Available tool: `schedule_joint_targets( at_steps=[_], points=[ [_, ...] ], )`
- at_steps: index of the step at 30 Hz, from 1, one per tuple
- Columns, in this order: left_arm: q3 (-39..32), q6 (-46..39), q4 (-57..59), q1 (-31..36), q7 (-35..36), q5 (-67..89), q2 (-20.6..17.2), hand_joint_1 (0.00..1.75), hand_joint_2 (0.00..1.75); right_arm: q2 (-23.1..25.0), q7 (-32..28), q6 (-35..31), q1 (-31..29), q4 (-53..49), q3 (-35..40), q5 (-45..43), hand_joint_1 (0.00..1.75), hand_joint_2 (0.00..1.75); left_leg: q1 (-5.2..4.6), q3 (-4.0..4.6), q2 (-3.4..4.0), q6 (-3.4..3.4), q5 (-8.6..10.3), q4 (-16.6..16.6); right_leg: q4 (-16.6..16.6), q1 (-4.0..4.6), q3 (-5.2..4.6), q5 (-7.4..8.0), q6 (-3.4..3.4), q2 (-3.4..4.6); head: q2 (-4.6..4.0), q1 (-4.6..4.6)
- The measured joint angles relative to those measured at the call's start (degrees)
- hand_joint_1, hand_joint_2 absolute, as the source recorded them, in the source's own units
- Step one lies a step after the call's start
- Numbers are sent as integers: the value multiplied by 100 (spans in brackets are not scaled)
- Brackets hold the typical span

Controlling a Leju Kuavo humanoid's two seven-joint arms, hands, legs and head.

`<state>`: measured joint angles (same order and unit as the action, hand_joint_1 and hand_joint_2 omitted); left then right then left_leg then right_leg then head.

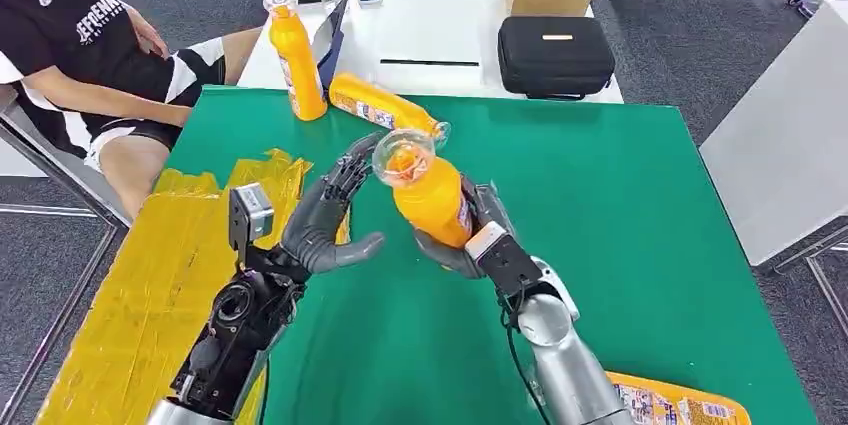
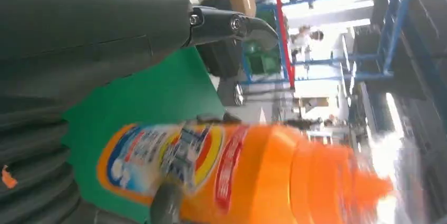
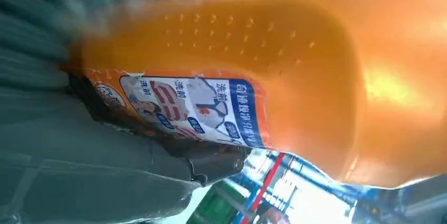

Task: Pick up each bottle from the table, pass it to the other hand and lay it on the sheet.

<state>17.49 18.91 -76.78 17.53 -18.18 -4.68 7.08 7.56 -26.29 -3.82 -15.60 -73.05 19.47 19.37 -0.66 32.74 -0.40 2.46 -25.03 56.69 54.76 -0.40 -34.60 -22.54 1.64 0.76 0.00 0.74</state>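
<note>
1. Gripping the held bottle (image 1: 430, 195) around its lower body, the right hand (image 1: 478, 235) sits at centre frame, bottle tilted with its clear cap toward the upper left.
2. Left hand (image 1: 325, 220): open, fingers spread and holding nothing, just left of the held bottle; whether the fingertips touch the cap I cannot tell.
3. Step in hand, as judged: the hand-to-hand pass, not yet completed. The next move calls for the left hand to wrap the bottle's free upper body before the right lets go.
4. Yellow sheet (image 1: 150, 275): lower left of the frame, over the left edge of the green table (image 1: 620, 245); open to receive the bottle.
5. Upright bottle (image 1: 296, 60) and lying bottle (image 1: 385, 105): upper centre-left, near the table's far edge, well apart from the hands.
6. Another bottle (image 1: 680, 405): bottom right edge.
7. Seated person (image 1: 90, 35): upper left, close beside the sheet's far end.
8. Open room: bare green at right and centre.
</note>
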Motion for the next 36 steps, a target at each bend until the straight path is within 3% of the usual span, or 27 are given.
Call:
schedule_joint_targets(
  at_steps=[7,17,36],
  points=[
    [-13,-793,146,27,0,308,-31,0,175,2,18,42,10,-83,433,-2,175,175,0,0,-1,0,0,0,0,0,0,0,0,0,0,-2],
    [-116,-1181,223,-21,-61,486,-64,0,175,-26,28,2,20,-260,826,127,175,175,-1,0,0,0,0,0,0,-1,0,0,0,0,0,-2],
    [-142,-1362,-238,-323,-162,783,-88,0,175,-112,79,-221,20,-271,1167,166,175,175,-1,0,-1,0,0,0,0,0,-1,0,0,0,0,-2]
  ],
)
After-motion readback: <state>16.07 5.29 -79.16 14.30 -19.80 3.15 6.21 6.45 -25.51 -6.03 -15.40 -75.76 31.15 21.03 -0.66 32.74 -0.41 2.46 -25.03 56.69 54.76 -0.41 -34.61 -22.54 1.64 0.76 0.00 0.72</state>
